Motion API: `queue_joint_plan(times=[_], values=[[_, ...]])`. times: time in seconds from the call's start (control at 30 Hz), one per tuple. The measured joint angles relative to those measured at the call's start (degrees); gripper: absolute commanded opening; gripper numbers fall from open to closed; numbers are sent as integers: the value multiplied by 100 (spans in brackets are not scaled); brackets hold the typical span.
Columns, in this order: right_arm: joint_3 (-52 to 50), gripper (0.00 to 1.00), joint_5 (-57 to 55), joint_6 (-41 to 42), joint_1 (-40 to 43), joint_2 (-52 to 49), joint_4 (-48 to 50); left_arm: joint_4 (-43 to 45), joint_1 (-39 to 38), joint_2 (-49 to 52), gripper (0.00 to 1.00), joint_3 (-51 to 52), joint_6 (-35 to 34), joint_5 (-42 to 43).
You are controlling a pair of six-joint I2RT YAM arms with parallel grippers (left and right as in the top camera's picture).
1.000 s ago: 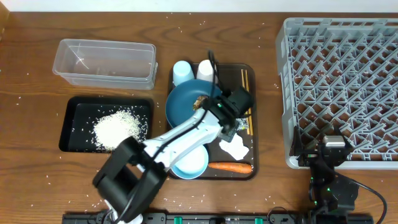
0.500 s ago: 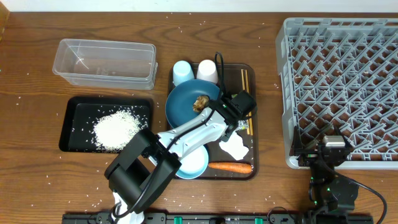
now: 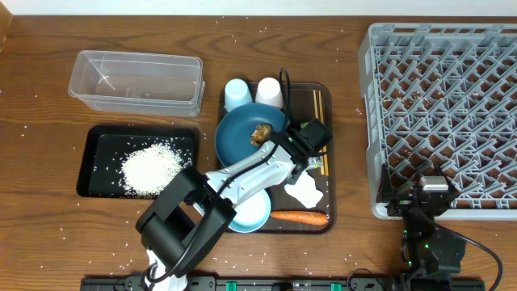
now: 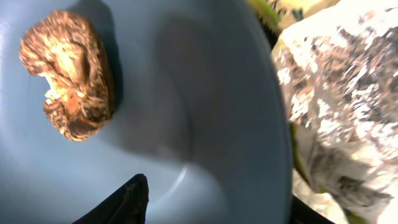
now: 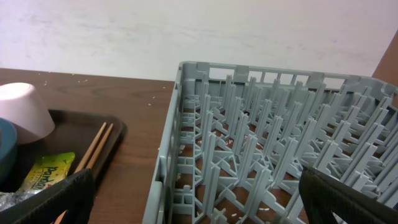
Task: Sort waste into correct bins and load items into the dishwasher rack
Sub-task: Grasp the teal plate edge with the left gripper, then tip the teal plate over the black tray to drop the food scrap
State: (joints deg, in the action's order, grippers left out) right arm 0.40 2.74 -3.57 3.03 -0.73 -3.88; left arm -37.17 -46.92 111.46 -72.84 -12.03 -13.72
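Note:
The large blue plate (image 3: 242, 141) lies on the brown serving tray with the small brown food lump (image 3: 260, 133) on it. My left gripper (image 3: 301, 150) is closing, its fingers straddling the plate's right rim. The left wrist view shows the gripper (image 4: 214, 208), the plate (image 4: 186, 93), the lump (image 4: 68, 74) and the wrapper's foil side (image 4: 342, 93). The napkin (image 3: 305, 191), carrot (image 3: 299, 217), white bowl (image 3: 249, 212), light blue cup (image 3: 236, 94), whitish cup (image 3: 267, 91) and chopsticks (image 3: 317, 101) share the tray. My right gripper (image 3: 428, 198) is open and empty at the rack's (image 3: 444, 97) near edge.
The brown serving tray (image 3: 297, 103) sits mid-table. The black tray (image 3: 101, 145) holds a pile of rice (image 3: 151, 168); the clear tub (image 3: 136, 81) stands behind it. Loose grains dot the table. The right wrist view shows the rack (image 5: 261, 155), whitish cup (image 5: 22, 112), chopsticks (image 5: 96, 146) and wrapper (image 5: 46, 171).
The left arm moved down a little at the plate's right rim, uncovering the brown lump, and its gripper is now closing. The right arm has not moved.

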Motion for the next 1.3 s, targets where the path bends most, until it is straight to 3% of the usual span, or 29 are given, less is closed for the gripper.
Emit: queue_joint_plan(times=[0.1,0.43,0.57,0.97,1.3], values=[[0,99,0,0,0,0,2,15,0,0,49,35,-7,22],[0,99,0,0,0,0,0,68,-2,0,15,35,-4,173],[0,99,0,0,0,0,2,90,-7,0,6,35,11,197],[0,99,0,0,0,0,2,50,-9,-157,6,37,13,468],[0,99,0,0,0,0,2,-9,9,-1661,6,46,-450,909]])
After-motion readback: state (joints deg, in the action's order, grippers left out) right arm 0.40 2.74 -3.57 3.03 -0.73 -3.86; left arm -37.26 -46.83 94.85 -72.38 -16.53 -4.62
